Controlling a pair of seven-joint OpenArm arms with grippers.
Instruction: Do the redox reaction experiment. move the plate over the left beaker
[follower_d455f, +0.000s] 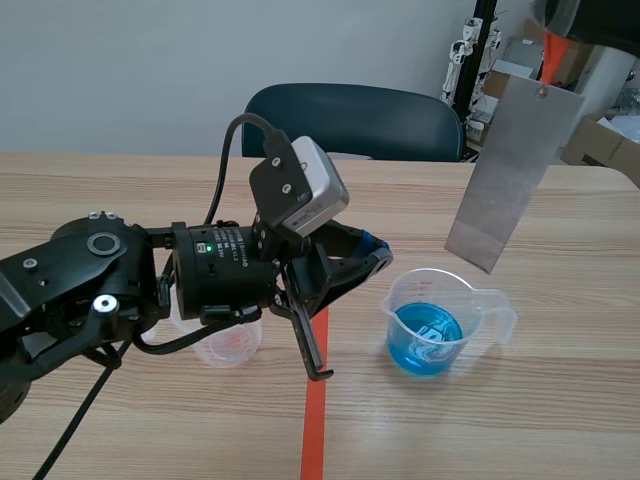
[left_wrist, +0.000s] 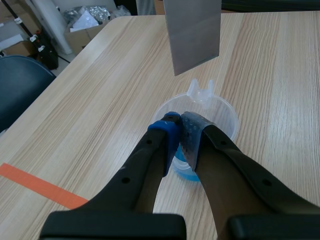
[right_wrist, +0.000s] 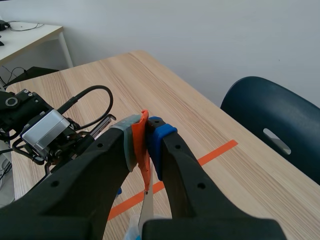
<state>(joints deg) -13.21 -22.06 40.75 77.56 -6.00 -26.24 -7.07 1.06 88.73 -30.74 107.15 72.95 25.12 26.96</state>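
1. My right pincer (right_wrist: 145, 129) is clamped on the orange tab (right_wrist: 143, 150) atop the plate (follower_d455f: 510, 170), so the plate hangs free, tilted, above the blue-filled beaker (follower_d455f: 430, 322).
2. My left pincer (left_wrist: 180, 124), closed on nothing, sits low between the two beakers.
3. The left beaker (follower_d455f: 228, 348) stands well apart from the plate, partly under my left arm.
4. The plate is a flat, dull grey metal rectangle.

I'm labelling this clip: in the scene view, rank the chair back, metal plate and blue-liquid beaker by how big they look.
1-2. chair back and metal plate: about alike, chair wider, plate taller; the raised plate may sit nearer the camera.
3. blue-liquid beaker, smallest.
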